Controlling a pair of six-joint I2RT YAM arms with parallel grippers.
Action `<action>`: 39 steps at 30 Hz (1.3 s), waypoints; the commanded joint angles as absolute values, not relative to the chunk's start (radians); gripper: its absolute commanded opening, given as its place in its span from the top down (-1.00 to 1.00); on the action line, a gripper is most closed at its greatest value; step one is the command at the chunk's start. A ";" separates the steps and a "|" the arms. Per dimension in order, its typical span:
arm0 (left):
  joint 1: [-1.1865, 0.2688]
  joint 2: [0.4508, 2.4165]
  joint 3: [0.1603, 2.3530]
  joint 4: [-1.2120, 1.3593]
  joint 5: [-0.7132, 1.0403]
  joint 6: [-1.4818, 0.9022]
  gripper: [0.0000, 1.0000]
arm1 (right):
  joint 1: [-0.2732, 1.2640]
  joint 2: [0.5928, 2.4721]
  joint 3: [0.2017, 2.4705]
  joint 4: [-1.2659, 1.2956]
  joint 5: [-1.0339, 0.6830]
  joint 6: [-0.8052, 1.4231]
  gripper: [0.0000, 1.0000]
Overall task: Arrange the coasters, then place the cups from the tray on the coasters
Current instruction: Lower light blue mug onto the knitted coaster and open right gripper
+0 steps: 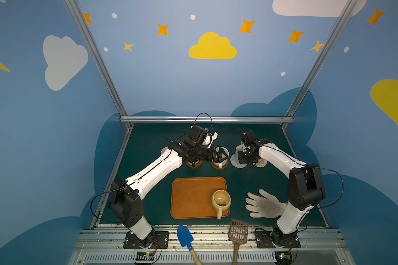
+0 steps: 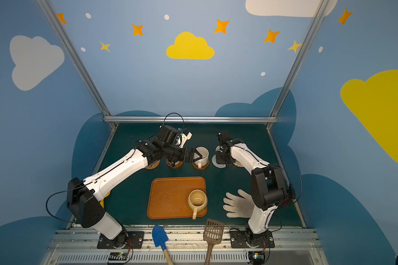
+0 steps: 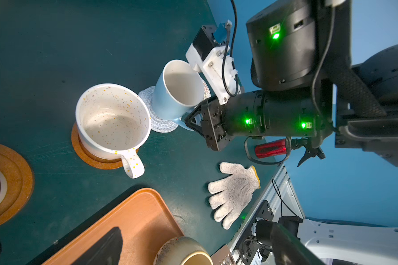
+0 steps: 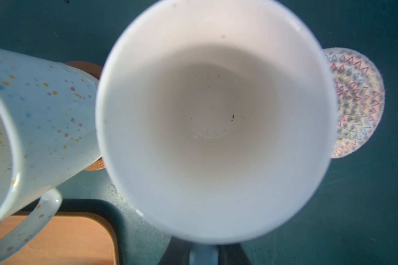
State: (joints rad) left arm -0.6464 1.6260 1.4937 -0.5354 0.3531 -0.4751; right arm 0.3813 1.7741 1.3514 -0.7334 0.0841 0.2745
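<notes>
The orange-brown wooden rectangular tray (image 1: pixel 189 197) lies at the middle of the dark green worktop (image 1: pixel 152 142), near its front edge. Only the rounded tan-yellow mug (image 1: pixel 221 199) stands on it, in the tray's front right corner, with its handle pointing over the front rim.

Between the tray and the back edge, the coasters lie in a row across the worktop. The cream-white speckled cup (image 3: pixel 113 121) stands upright on a brown wooden ringed coaster (image 3: pixel 94 160). Just beside it, the pale blue cup (image 3: pixel 177 91) has its base on the grey-white coiled rope coaster (image 3: pixel 161 124); whether it sits flat I cannot tell. The right gripper (image 3: pixel 190 120) is clenched on this cup's handle. The beige coiled rope coaster (image 4: pixel 354 103), stitched with coloured zigzags, lies bare next to it, towards the right edge.

The left gripper (image 2: pixel 199 156) has its jaws spread wide and grasps nothing; in both top views it hangs close to the speckled cup's rim. A white knitted work glove (image 1: pixel 264 204) lies to the right of the tray, apart from it.
</notes>
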 commanded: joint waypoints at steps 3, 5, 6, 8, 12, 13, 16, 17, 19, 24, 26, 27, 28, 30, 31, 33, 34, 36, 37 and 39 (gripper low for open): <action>-0.647 1.618 1.486 -0.549 0.338 -0.459 -0.99 | 0.388 1.758 1.311 -0.669 0.069 0.283 1.00; -0.646 1.621 1.486 -0.551 0.339 -0.459 -0.99 | 0.388 1.771 1.321 -0.687 0.078 0.281 1.00; -0.645 1.622 1.486 -0.552 0.338 -0.458 -0.99 | 0.389 1.774 1.322 -0.696 0.083 0.282 0.98; -0.644 1.621 1.486 -0.552 0.339 -0.457 -0.99 | 0.389 1.768 1.325 -0.701 0.080 0.288 0.65; -0.643 1.618 1.482 -0.548 0.337 -0.457 -0.99 | 0.390 1.745 1.331 -0.707 0.077 0.299 -0.02; -0.643 1.620 1.482 -0.549 0.337 -0.457 -0.99 | 0.390 1.743 1.335 -0.714 0.077 0.299 -0.15; -0.641 1.621 1.483 -0.561 0.330 -0.451 -0.99 | 0.388 1.725 1.342 -0.728 0.072 0.306 -0.42; -0.640 1.617 1.483 -0.568 0.321 -0.447 -0.99 | 0.388 1.715 1.342 -0.736 0.071 0.308 -0.50; -0.637 1.610 1.482 -0.586 0.307 -0.441 -0.99 | 0.388 1.683 1.334 -0.750 0.067 0.319 -0.59; -0.627 1.569 1.456 -0.637 0.293 -0.414 -0.99 | 0.412 1.548 1.272 -0.801 0.053 0.349 -0.63; -0.625 1.551 1.442 -0.662 0.299 -0.399 -0.99 | 0.446 1.478 1.243 -0.833 0.064 0.354 -0.63; -0.624 1.543 1.432 -0.672 0.297 -0.396 -0.99 | 0.468 1.443 1.228 -0.848 0.069 0.356 -0.63; -0.624 1.533 1.417 -0.678 0.293 -0.392 -0.99 | 0.494 1.401 1.208 -0.866 0.076 0.361 -0.63; -0.623 1.516 1.393 -0.685 0.283 -0.393 -0.99 | 0.545 1.328 1.175 -0.909 0.091 0.386 -0.69; -0.624 1.506 1.379 -0.685 0.278 -0.397 -0.99 | 0.572 1.289 1.154 -0.928 0.089 0.406 -0.72; -0.623 1.488 1.354 -0.677 0.272 -0.408 -0.99 | 0.619 1.222 1.114 -0.963 0.080 0.461 -0.73; -0.624 1.477 1.340 -0.672 0.269 -0.416 -0.99 | 0.647 1.188 1.095 -0.975 0.066 0.487 -0.74; -0.623 1.461 1.314 -0.663 0.266 -0.427 -0.99 | 0.713 1.134 1.061 -0.992 0.073 0.533 -0.74; -0.622 1.454 1.301 -0.660 0.263 -0.431 -0.99 | 0.756 1.106 1.044 -0.995 0.076 0.553 -0.74; -0.623 1.448 1.284 -0.660 0.258 -0.438 -0.99 | 0.834 1.068 1.008 -0.989 0.099 0.605 -0.74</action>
